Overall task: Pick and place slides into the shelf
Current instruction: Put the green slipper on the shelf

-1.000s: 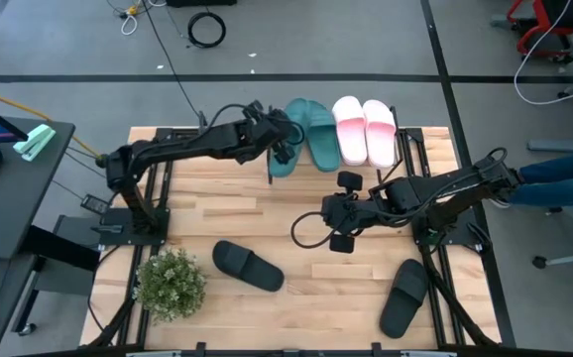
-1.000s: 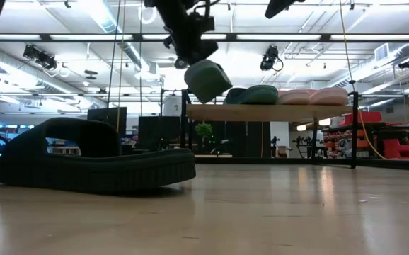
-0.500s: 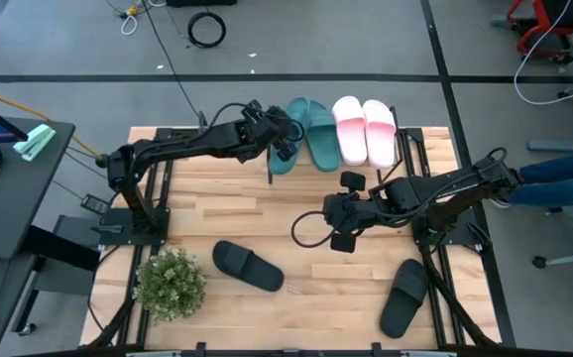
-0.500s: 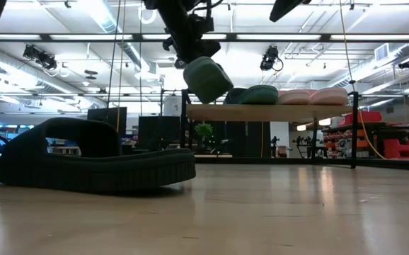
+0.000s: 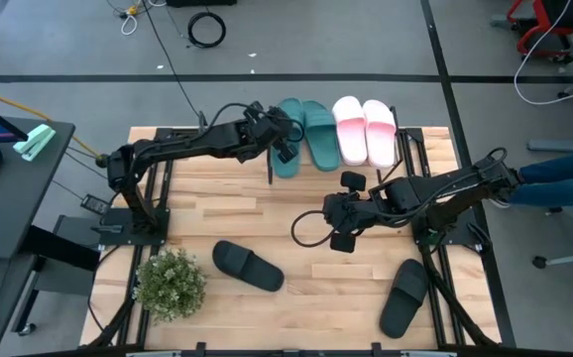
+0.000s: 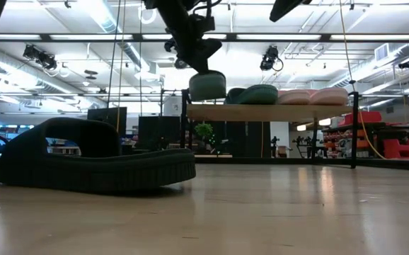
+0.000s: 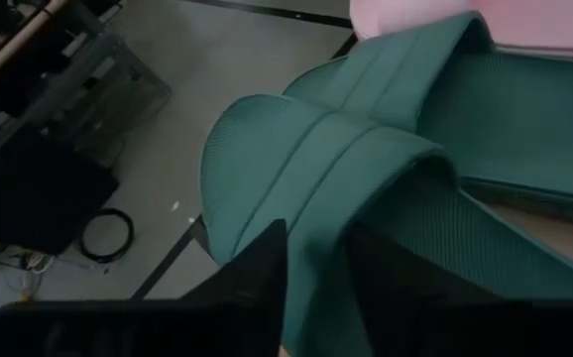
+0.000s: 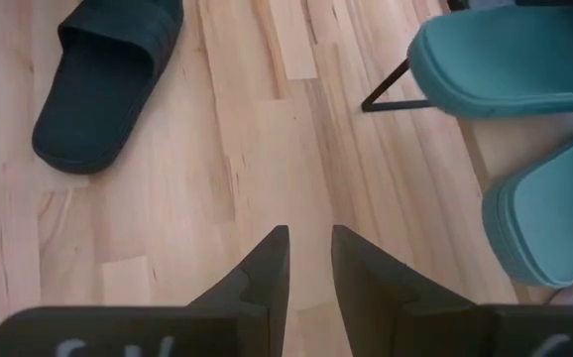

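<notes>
Left wrist view shows the left gripper point(image 7: 314, 260) fingers straddling the teal slide's point(image 7: 366, 188) strap on the shelf point(image 5: 405, 149); widen fully, lift straight. Right gripper point(image 8: 308, 260), fingers slightly apart, waits.

Wooden tabletop point(image 5: 217, 213) carries the shelf point(image 5: 405, 151) at its far edge, a potted plant point(image 5: 171, 283) and two black slides: one point(image 5: 248, 265) near the plant, one point(image 5: 404, 297) on the near side of the right gripper point(image 5: 334, 220), well apart from it. Four slides are lined up on the shelf plank: two teal point(image 5: 318, 133), two pink point(image 5: 366, 129). The end teal slide point(image 5: 285, 151) sits directly under the left gripper point(image 5: 285, 139), just beside its twin.
</notes>
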